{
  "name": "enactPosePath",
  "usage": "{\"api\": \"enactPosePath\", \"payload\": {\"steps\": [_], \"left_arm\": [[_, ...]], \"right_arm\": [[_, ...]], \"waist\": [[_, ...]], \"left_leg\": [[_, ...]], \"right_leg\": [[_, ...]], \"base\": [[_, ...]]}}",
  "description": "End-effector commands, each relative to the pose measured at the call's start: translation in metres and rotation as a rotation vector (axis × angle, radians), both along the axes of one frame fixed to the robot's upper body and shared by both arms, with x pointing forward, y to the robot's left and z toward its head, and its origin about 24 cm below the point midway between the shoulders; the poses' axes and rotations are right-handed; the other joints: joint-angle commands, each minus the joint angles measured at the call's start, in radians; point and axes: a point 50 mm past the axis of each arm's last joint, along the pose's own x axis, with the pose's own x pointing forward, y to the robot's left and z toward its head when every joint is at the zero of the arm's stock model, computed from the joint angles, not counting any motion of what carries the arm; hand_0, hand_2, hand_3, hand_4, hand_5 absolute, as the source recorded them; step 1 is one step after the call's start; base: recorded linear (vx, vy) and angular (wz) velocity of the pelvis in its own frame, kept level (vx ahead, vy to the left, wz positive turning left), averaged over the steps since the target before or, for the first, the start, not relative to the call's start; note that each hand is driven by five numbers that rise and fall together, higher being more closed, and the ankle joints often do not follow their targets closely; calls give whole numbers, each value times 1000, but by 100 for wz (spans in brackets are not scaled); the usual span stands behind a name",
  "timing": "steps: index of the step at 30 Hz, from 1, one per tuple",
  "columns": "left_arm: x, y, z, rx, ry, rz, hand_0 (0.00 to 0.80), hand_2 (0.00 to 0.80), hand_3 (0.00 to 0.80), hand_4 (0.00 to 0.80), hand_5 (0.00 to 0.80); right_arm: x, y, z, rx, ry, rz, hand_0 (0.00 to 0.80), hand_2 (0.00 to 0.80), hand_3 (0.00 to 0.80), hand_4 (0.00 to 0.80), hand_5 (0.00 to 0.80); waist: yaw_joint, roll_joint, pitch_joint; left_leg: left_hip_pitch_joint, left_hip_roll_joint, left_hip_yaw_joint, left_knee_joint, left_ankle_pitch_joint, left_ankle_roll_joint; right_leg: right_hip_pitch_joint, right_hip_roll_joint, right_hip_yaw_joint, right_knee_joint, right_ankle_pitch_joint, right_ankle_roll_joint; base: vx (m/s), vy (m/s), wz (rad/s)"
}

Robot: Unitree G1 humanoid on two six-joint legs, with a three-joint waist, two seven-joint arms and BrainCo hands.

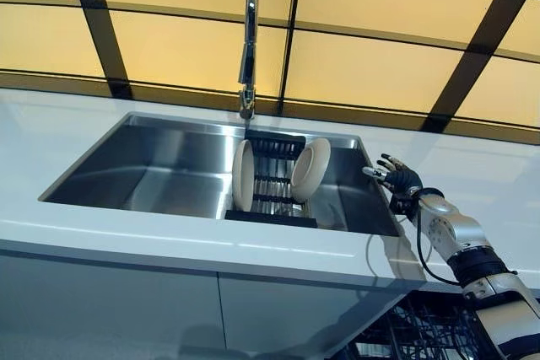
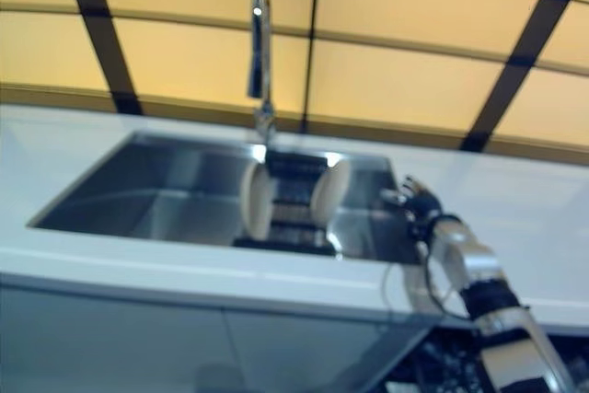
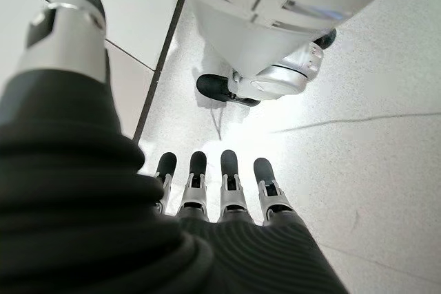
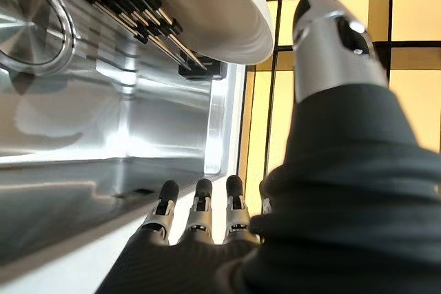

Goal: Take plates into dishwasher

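Left eye view showed two plates (image 1: 310, 169) upright in a black rack (image 1: 272, 196) inside the sink (image 1: 152, 166), below the tap (image 1: 248, 48); the right hand (image 1: 396, 178) hovered just beside it, fingers spread, empty.

A stainless steel sink (image 1: 160, 170) is set into a white worktop (image 1: 51, 132), and serves here as the landmark. A tall chrome tap (image 1: 248, 48) rises from the worktop just behind the sink's back rim, its spout reaching over the basin. In the sink's floor a round metal drain (image 4: 31, 22) shows. Behind the sink and tap runs a wall of yellow tiles (image 1: 186, 40) with dark joints. Below the sink, grey cabinet fronts (image 1: 110, 309) hang under the worktop's front edge.
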Motion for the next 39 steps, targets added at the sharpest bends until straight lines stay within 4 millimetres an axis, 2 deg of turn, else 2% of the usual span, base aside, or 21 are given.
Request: {"api": "enactPosePath", "payload": {"steps": [1, 5, 7, 8, 9, 10, 12, 13, 15, 16, 17, 20, 24, 30, 39], "left_arm": [[0, 5, 1, 17, 25, -71, 0, 0, 0, 0, 0], [-6, 3, 0, 17, 53, -113, 0, 0, 0, 0, 0], [-7, 6, 1, 33, 63, -147, 0, 0, 0, 0, 0], [-6, 8, 2, 40, 66, -157, 0, 0, 0, 0, 0], [-5, 11, 3, 45, 64, -162, 0, 0, 0, 0, 0], [-3, 11, 3, 45, 60, -164, 0, 0, 0, 0, 0], [3, 12, 5, 38, 42, -163, 0, 0, 0, 0, 0], [5, 12, 5, 37, 35, -162, 0, 0, 0, 0, 0], [19, 8, 7, 39, -6, -152, 0, 0, 0, 0, 0], [21, 6, 7, 34, -11, -150, 0, 0, 0, 0, 0], [22, 1, 5, 20, -9, -188, 0, 0, 0, 0, 0], [17, -5, 2, 12, 13, -249, 0, 0, 0, 0, 0], [8, -6, 0, -3, 33, -246, 0, 0, 0, 0, 0], [1, -1, 0, 22, 47, -240, 0, 0, 0, 0, 0], [-2, 5, 1, 33, 52, -235, 0, 0, 0, 0, 0]], "right_arm": [[14, 0, 33, 41, -83, -13, 0, 0, 0, 0, 0], [15, -6, 34, 63, -44, 5, 0, 0, 0, 0, 0], [15, -8, 34, 75, -38, 9, 0, 0, 0, 0, 0], [14, -9, 36, 75, -45, 7, 0, 0, 0, 0, 0], [13, -11, 39, 69, -49, 0, 0, 0, 0, 0, 0], [12, -12, 40, 59, -47, -6, 0, 0, 0, 0, 0], [10, -16, 44, 44, -46, -9, 0, 0, 0, 0, 0], [10, -17, 44, 42, -45, -12, 0, 0, 0, 0, 0], [10, -21, 47, 34, -25, -23, 0, 0, 0, 0, 0], [10, -23, 47, 31, -19, -22, 0, 0, 0, 0, 0], [10, -26, 48, 45, -13, -28, 0, 0, 0, 0, 0], [11, -29, 50, 93, -13, -35, 0, 0, 0, 0, 0], [14, -28, 53, 124, -13, -35, 0, 0, 0, 0, 0], [16, -23, 63, 146, -42, -33, 0, 0, 0, 0, 0], [16, -28, 79, 136, -77, -39, 0, 0, 0, 0, 0]], "waist": [[32, 9, -27], [47, -1, -30], [45, -6, -18], [33, 2, -6], [16, 7, 5], [2, 8, 10], [-20, 8, 16], [-21, 8, 16], [-32, 6, 19], [-33, 5, 19], [-28, 2, 18], [-20, -3, 12], [-13, -5, 6], [-14, -7, 3], [-16, -15, 13]], "left_leg": [[66, 24, 17, 5, -92, -29], [42, 21, 18, 12, -90, -15], [31, 8, 11, 23, -84, 1], [35, 10, -2, 26, -82, 7], [43, 10, -20, 23, -83, 7], [51, 6, -37, 19, -82, 5], [66, -6, -66, 10, -87, 3], [65, -9, -74, 10, -89, 6], [61, -23, -93, 5, -94, 11], [62, -24, -95, 5, -96, 8], [60, -22, -87, 5, -96, 0], [56, -21, -83, 5, -96, -4], [55, -15, -57, 5, -99, -12], [67, -10, -47, 5, -107, -15], [87, -1, -42, 5, -116, -15]], "right_leg": [[-117, -176, 6, -8, 238, 181], [-109, -176, 6, 33, 218, 175], [-156, -177, 49, 177, 258, 172], [-208, -154, 88, 254, 276, 166], [-258, -133, 122, 273, 282, 156], [-272, -122, 128, 240, 275, 148], [-310, -104, 122, 177, 273, 141], [-303, -100, 103, 162, 258, 137], [-298, -66, 125, 92, 238, 133], [-289, -66, 114, 66, 245, 138], [-268, -68, 90, 23, 259, 145], [-232, -60, 88, -13, 258, 144], [-205, -67, 66, -27, 246, 142], [-201, -78, 59, -25, 247, 150], [-214, -89, 61, -3, 257, 167]], "base": [[38, 27, 3], [11, 36, 3], [24, 30, 5], [116, 12, 16], [162, 4, 28], [148, -12, 32], [99, -16, 57], [68, -52, 65], [36, -76, 57], [30, -104, 69], [18, -100, 65], [23, -74, 68], [4, 4, -3], [0, 11, -9], [0, 0, 0]]}}
